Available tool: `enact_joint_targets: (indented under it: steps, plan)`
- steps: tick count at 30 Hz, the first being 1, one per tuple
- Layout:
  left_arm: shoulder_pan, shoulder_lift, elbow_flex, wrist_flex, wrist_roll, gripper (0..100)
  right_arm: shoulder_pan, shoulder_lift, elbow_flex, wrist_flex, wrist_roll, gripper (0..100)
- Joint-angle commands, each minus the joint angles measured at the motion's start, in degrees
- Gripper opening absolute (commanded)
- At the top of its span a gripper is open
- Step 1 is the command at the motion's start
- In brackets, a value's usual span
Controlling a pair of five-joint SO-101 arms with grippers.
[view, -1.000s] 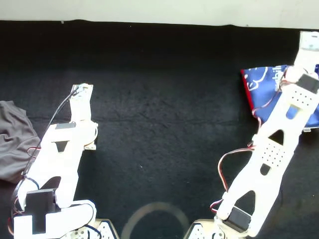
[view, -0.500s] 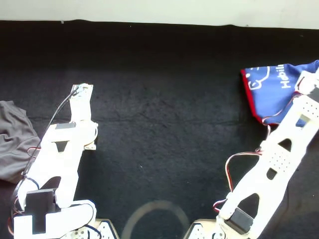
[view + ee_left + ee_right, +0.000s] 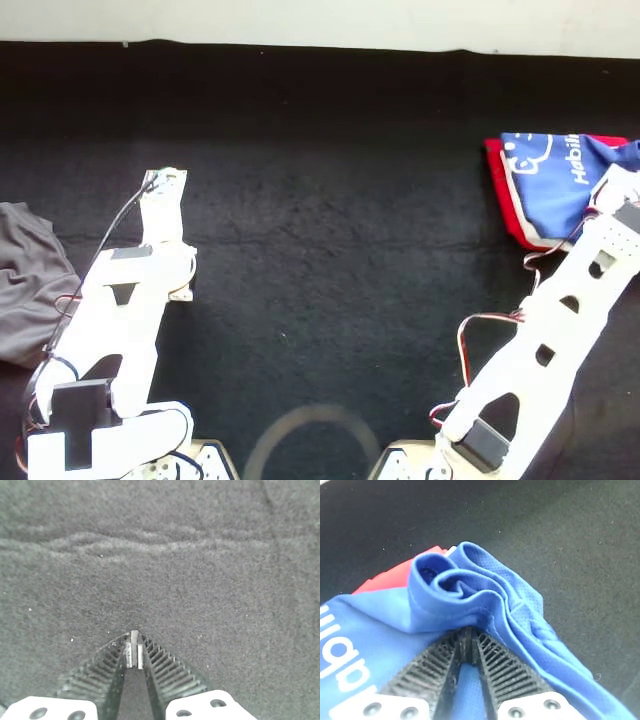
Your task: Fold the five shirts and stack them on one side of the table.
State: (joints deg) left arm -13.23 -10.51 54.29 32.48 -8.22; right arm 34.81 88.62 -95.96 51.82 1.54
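- A crumpled grey fabric shirt (image 3: 25,280) lies at the left edge of the black felt-covered bench (image 3: 340,250).
- The left gripper (image 3: 133,650) sits to its right, apart from it, jaws together on nothing.
- At the far right, the right gripper (image 3: 468,641) is clamped on a bunched fold of the blue fabric shirt with red edging (image 3: 470,595).

The left arm (image 3: 130,330), lower left, is white with triangular cut-outs, black servos and a black cable. The right arm (image 3: 520,375), lower right, matches, with red-and-white wires. Left hand (image 3: 132,647) and right hand (image 3: 466,641): black ribbed fingers (image 3: 165,667), white screw-holed mounts.
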Motion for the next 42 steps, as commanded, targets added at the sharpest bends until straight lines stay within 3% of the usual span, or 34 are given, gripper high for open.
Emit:
enact_joint_targets:
  steps: [1, 5, 11, 16, 19, 21, 24, 42]
  plan:
    - [-0.4, -0.57, 0.13, -1.49, -0.35, 1, -0.31, -0.66, -5.32, 0.4, -0.26, 0.9]
    - [-0.4, -0.57, 0.13, -1.49, -0.35, 1, -0.75, -8.75, -5.14, 5.67, -2.9, 1.5]
    - [-0.4, -0.57, 0.13, -1.49, -0.35, 1, -1.89, -21.76, -4.97, 13.93, -13.63, 15.9]
    - [-0.4, -0.57, 0.13, -1.49, -0.35, 1, -3.21, -25.54, -5.14, 14.55, -13.63, 15.1]
    - [-0.4, -0.57, 0.13, -1.49, -0.35, 1, -4.0, -25.1, -4.88, 14.37, -13.36, 5.5]
    - [-0.4, -0.57, 0.13, -1.49, -0.35, 1, -4.7, -23.52, -4.88, 12.88, -8.97, 0.2]
    - [-0.4, -0.57, 0.13, -1.49, -0.35, 1, -5.32, -19.56, -4.97, 10.07, -4.22, 0.7]
    - [-0.4, -0.57, 0.13, -1.49, -0.35, 1, -2.59, -0.92, -4.88, -19.74, -4.04, 0.7]
